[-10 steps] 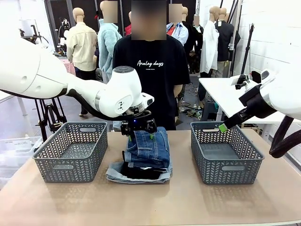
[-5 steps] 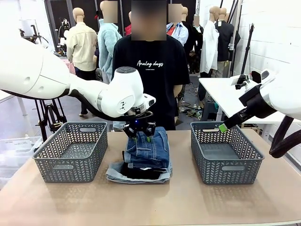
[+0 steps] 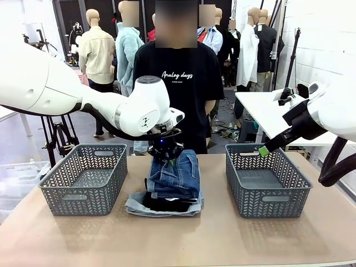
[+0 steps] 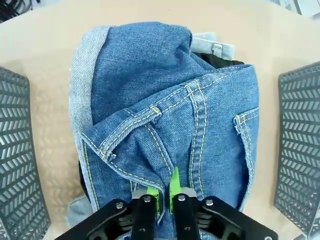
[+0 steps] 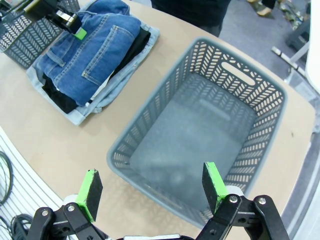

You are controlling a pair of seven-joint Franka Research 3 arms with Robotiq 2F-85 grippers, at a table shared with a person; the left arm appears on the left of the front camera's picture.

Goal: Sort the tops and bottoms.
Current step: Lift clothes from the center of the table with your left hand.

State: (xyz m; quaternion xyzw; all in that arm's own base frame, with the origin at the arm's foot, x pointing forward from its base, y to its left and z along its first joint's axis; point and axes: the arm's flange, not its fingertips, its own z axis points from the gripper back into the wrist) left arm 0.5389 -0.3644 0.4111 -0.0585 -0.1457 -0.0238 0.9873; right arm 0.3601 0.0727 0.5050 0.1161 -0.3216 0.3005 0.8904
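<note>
Left wrist view: jaws pinched on blue denim (image 4: 165, 100)

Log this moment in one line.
left gripper: shut on jeans | right gripper: open, above right basket | sorted: nothing yet

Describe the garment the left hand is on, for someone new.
Between the two grey baskets sits a clothes pile. Its top item, the dark jeans, is pinched by the left hand; the pale denim lies at the bottom.

The person's black T-shirt (image 3: 183, 92) reads "Analog days".
</note>
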